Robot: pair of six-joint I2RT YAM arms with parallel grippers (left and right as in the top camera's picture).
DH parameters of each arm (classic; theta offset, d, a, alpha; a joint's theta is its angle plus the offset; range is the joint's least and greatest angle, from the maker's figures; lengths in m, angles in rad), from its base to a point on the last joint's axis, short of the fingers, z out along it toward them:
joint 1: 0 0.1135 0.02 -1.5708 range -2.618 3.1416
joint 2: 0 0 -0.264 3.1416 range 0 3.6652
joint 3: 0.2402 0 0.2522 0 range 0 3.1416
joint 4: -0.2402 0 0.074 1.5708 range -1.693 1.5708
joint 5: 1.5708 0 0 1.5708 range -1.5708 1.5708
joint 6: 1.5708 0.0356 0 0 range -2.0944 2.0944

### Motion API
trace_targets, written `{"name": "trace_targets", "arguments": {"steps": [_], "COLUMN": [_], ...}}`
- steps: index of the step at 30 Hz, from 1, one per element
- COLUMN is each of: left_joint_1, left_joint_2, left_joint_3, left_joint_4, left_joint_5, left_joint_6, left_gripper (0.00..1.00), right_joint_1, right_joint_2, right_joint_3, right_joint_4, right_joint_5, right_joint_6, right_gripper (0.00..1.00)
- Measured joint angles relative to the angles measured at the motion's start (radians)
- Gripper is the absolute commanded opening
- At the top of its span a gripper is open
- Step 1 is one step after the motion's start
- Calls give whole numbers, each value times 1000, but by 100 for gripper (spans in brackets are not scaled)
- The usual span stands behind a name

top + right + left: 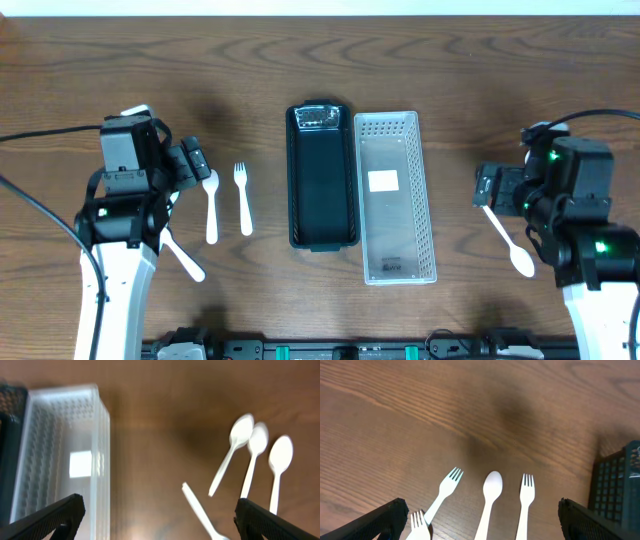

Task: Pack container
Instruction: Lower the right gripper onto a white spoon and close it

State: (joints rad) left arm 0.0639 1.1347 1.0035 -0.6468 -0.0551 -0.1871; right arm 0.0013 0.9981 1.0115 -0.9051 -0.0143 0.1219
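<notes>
Both arms hover over the worktop (300,60) with nothing packed. The left pincer (480,512) gapes wide above a white spoon (490,491) with a fork (525,494) just beside it, and the right pincer (159,512) is equally wide near loose spoons (255,445). The black container (320,200) and clear tray (397,235) sit side by side at centre, holding no cutlery. Thin, flat, closely ranked pieces could slip the fingers or lift in pairs.

Table (460,60): dark wood, visible grain | cutlery (244,200): white plastic | baskets: perforated plastic, black (322,180), translucent (397,195)
</notes>
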Motion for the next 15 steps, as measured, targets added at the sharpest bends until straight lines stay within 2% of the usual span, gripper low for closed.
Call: {"name": "trace_targets", "arguments": {"steps": [4,9,15], "left_joint_1": [0,0,0], "left_joint_2": [8,8,8], "left_joint_3": [0,0,0], "left_joint_4": [-1,0,1], "left_joint_5": [0,0,0], "left_joint_6": [0,0,0], "left_gripper": [98,98,98], "right_joint_1": [-35,-106,-148], "right_joint_2": [29,2,-122], "right_joint_3": [8,102,127], "right_joint_4": [-144,-351,-414], "right_joint_5": [-18,-23,-17], "right_joint_6": [23,68,174], "right_gripper": [99,99,99]}}
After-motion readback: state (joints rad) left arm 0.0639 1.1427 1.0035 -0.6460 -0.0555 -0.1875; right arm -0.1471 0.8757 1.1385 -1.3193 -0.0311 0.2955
